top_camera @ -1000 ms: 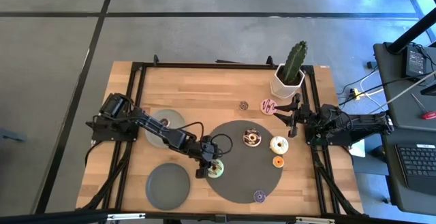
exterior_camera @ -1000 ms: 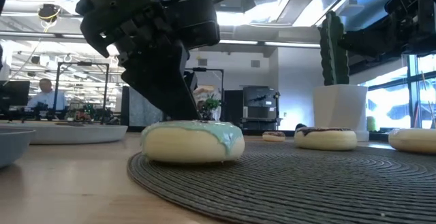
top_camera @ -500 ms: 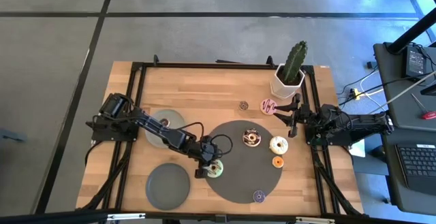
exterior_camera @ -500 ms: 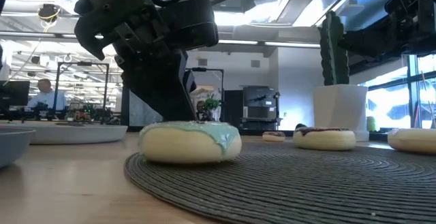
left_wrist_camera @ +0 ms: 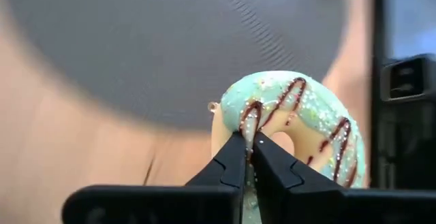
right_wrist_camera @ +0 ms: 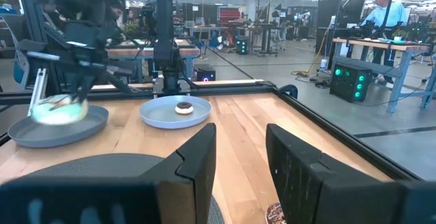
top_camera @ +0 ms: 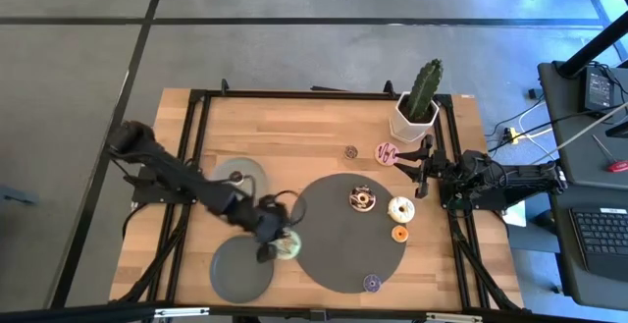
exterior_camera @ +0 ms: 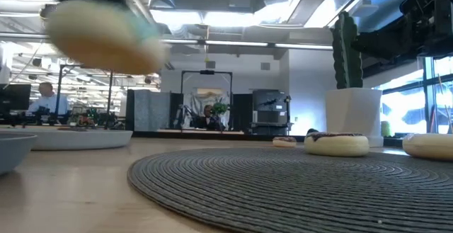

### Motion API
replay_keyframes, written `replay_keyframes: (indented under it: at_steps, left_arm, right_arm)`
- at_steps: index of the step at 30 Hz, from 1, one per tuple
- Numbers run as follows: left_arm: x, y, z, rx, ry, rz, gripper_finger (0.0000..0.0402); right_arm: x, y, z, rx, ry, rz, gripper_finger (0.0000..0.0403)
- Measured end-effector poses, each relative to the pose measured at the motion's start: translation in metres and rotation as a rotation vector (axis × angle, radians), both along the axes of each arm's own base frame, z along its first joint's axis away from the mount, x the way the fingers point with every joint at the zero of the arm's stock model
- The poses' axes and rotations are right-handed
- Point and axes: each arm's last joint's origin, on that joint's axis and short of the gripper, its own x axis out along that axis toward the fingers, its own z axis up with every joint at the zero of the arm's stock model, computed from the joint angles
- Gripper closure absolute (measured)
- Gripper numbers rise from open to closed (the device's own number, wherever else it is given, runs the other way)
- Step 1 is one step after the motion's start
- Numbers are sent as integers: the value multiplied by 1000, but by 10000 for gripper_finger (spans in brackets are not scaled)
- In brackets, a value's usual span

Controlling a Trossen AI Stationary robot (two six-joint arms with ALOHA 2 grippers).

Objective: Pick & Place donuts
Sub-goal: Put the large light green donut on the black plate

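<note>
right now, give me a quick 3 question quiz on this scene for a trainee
1. True or false: the green donut rests on the mat.
2. Which gripper holds a donut? A) left B) right C) neither
3. Fill in: a brown donut lies on the far ___.

Key:
1. False. It is lifted, pinched by its rim in the left gripper, near the mat's edge and beside the near plate.
2. A. The right gripper waits with jaws open near the cactus.
3. plate; the brown donut sits on it.
</note>
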Motion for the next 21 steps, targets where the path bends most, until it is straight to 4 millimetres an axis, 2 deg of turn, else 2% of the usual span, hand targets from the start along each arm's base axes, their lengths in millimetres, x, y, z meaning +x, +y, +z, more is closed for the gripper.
replay_keyframes:
  at_steps: [6,11,15,21]
  left_arm:
    - [-58,-31,2,25,56,280,390]
    - [-86,-53,-6,17,69,364,390]
    - [-95,-62,-19,45,72,438,390]
    - [-93,-70,-41,67,162,477,388]
  right_arm:
    - [0,0,0,2,0,0,272]
    - [0,0,0,26,-6,2,272]
    - [0,0,0,29,-6,2,272]
    - [0,0,0,74,-16,5,272]
